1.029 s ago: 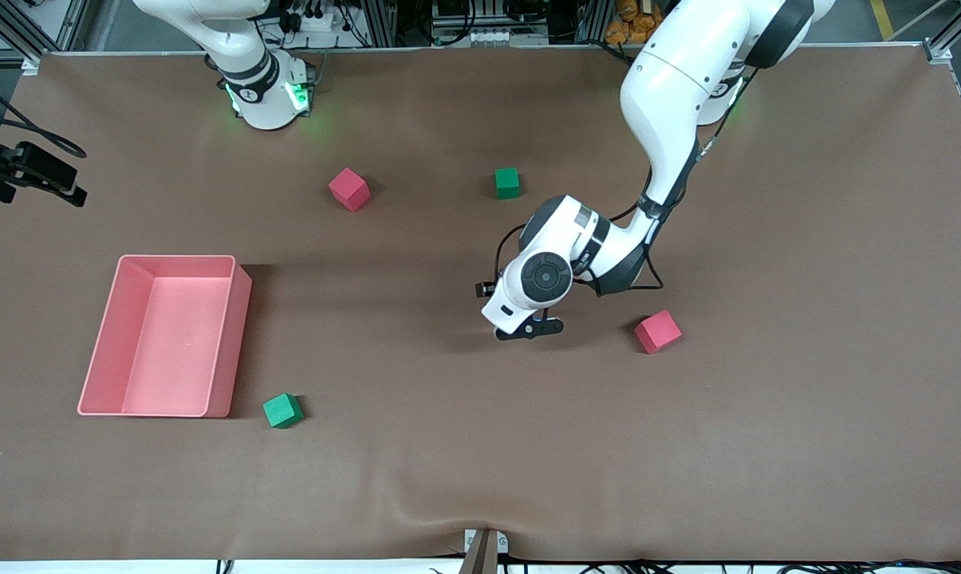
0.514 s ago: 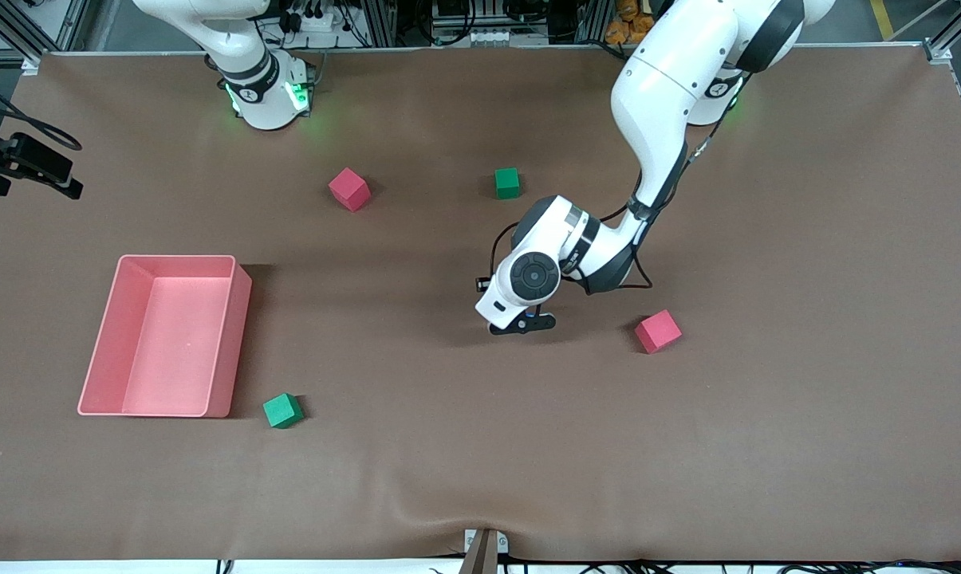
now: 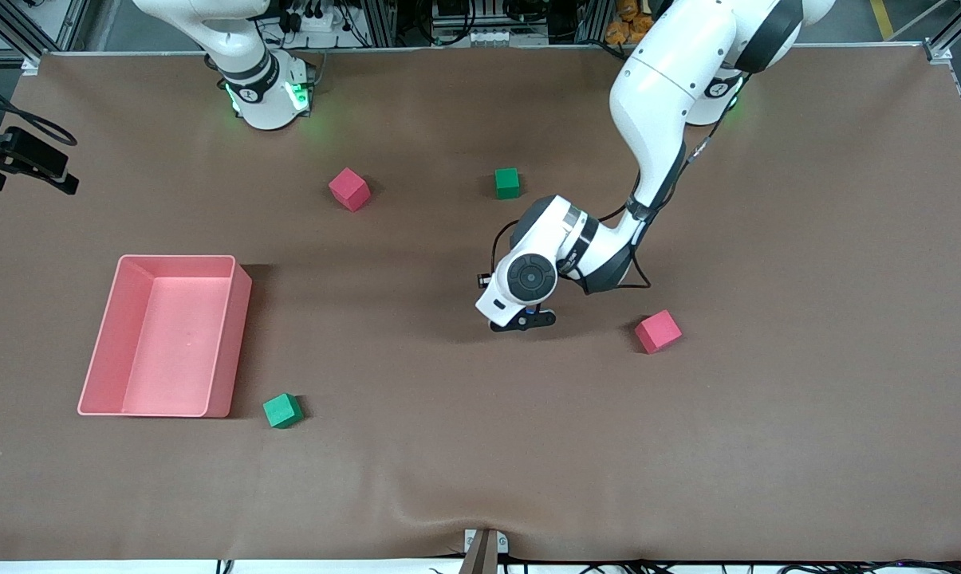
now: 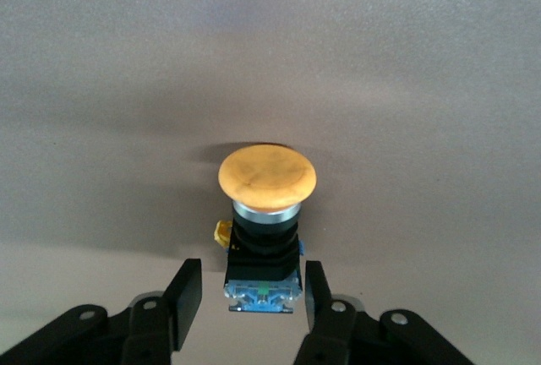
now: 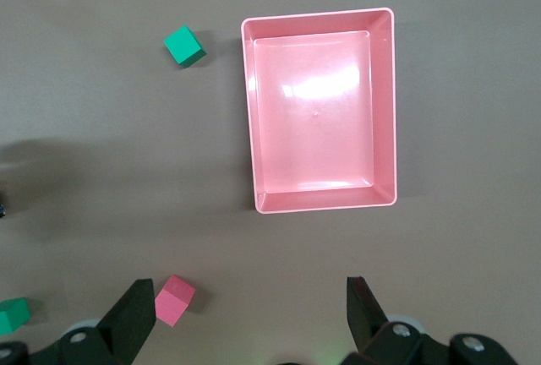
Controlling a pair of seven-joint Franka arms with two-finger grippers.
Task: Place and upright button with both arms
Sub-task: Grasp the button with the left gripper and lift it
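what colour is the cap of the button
Orange; the button shows best in the left wrist view.

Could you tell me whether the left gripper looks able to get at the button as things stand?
Probably yes: the left gripper is down at the table with the button lying between its fingers, nothing in the way.

From the front view, my own wrist housing covered the button; only a speck of blue showed under my left gripper (image 3: 523,320). In my left wrist view, the button (image 4: 266,228) lay between my fingers (image 4: 187,302), and whether the pads touched its blue rear end could not be determined. The picture's edge cut off the finger bases. My right gripper (image 5: 250,313) was partly cropped at its wrist view's edge. In the front view it sat at the picture's margin, mostly cut off.
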